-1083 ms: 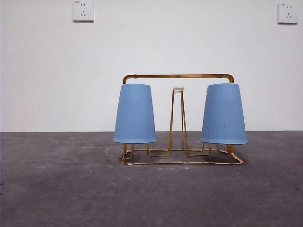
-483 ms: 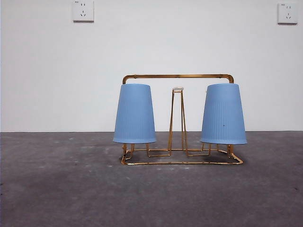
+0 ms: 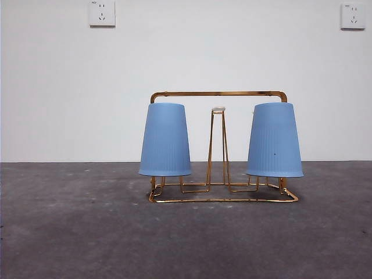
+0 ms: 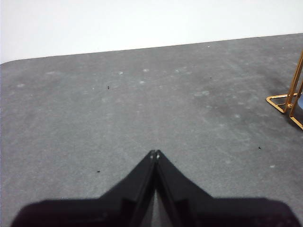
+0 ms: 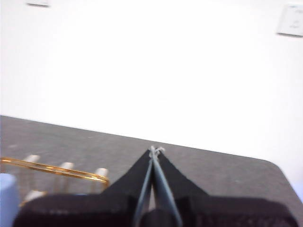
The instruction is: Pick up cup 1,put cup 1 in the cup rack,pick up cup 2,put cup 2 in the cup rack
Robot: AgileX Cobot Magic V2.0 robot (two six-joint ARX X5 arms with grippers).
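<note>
Both end effectors, left [image 4: 155, 153] & right [image 5: 153, 150], were closed, empty, away from rack [image 3: 221, 93]; cup 1 [image 3: 274, 140] & cup 2 [image 3: 165, 140] hung mouth-down on prongs, nothing left to reach.

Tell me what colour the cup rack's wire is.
Gold; the cup rack shows best in the front view.

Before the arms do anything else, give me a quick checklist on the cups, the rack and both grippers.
1. cup 1 upside down on the cup rack, speck side showing: ok.
2. cup 2 upside down on the rack's other end: ok.
3. Rack base flat on the table: ok.
4. left gripper shut, empty, off to the side of the rack: ok.
5. right gripper shut, empty, off to the side of the rack: ok.
6. How deep each cup sits on its prong: cannot tell.
</note>
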